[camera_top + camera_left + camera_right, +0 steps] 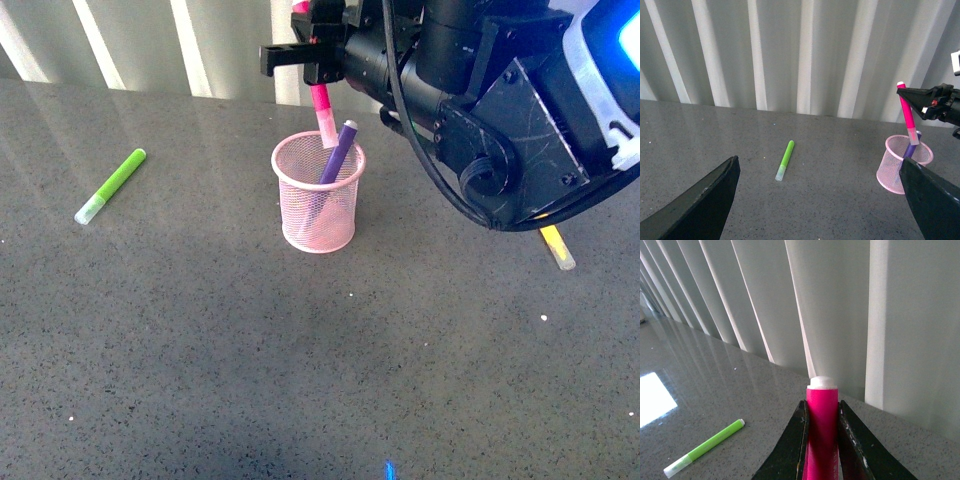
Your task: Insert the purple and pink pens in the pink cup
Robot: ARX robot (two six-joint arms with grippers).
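The pink cup [318,195] stands on the grey table, also in the left wrist view [902,158]. The purple pen [340,150] leans inside it, its top above the rim. My right gripper [318,45] is shut on the pink pen [322,108] and holds it nearly upright above the cup, its clear cap end at the rim's far side. The right wrist view shows both fingers clamped on the pink pen [821,430]. It also shows in the left wrist view [907,112]. My left gripper [820,200] is open and empty, well left of the cup.
A lime-green marker [111,185] lies on the table to the left, also in the left wrist view [785,160] and the right wrist view [705,447]. A yellow marker [557,247] lies to the right, partly under my right arm. A ribbed white wall stands behind.
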